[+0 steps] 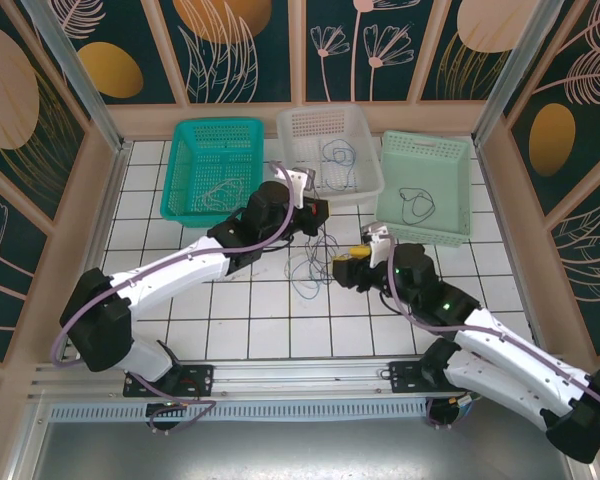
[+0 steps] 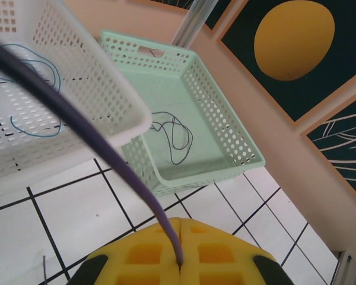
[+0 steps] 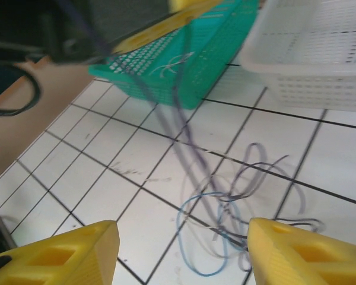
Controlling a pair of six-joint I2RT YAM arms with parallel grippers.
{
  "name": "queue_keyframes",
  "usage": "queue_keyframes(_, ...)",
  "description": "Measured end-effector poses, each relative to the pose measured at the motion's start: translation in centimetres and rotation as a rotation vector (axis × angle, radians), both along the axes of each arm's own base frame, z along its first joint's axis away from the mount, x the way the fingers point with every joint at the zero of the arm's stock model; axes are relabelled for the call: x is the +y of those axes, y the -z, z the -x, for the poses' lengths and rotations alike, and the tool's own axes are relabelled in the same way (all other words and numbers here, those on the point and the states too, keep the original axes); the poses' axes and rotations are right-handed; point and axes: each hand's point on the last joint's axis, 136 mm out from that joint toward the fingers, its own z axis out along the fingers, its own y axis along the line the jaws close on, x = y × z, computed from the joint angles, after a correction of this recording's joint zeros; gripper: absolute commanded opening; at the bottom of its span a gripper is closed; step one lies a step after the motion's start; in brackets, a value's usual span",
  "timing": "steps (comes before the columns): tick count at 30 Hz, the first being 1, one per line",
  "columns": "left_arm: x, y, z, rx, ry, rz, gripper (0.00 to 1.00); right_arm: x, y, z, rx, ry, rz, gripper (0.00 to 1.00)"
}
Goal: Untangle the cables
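A tangle of thin cables, with a blue loop and grey and dark strands, lies on the white tiles. One dark purplish cable rises from it, pinched between the shut yellow fingers of my left gripper. That gripper hangs above the tangle, in front of the white basket. My right gripper hangs above the tangle's right side. It is partly open, with the blue loop on the tiles well below its fingers and nothing held.
Three baskets stand at the back: teal with a pale cable, white with a blue cable, and mint green with a black cable. Wooden walls enclose the tiled floor.
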Motion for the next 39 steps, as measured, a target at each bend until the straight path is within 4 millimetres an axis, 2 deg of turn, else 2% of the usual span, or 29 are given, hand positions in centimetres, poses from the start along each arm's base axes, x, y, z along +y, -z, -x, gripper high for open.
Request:
queue_keyframes(4, -0.1, 0.8, -0.1, 0.022, -0.003, -0.012, 0.0, 0.5, 0.2, 0.4, -0.029, 0.001, -0.001, 0.59)
queue_keyframes(11, -0.1, 1.1, 0.0, 0.024, 0.003, -0.026, 0.0, -2.0, 0.4, -1.6, -0.091, 0.155, 0.063, 0.55)
queue_keyframes(21, 0.0, 0.3, 0.9, -0.007, 0.051, -0.025, 0.0, -4.3, 1.3, -4.2, -0.108, 0.204, 0.139, 0.56)
queue_keyframes(30, 0.0, 0.4, 1.0, -0.011, 0.056, -0.03, 0.0, -2.1, 0.6, -3.0, -0.145, 0.025, 0.111, 0.55)
queue_keyframes(39, -0.1, 0.4, 1.2, -0.009, 0.066, -0.026, 0.0, -1.0, 0.7, -2.7, -0.171, -0.048, 0.116, 0.55)
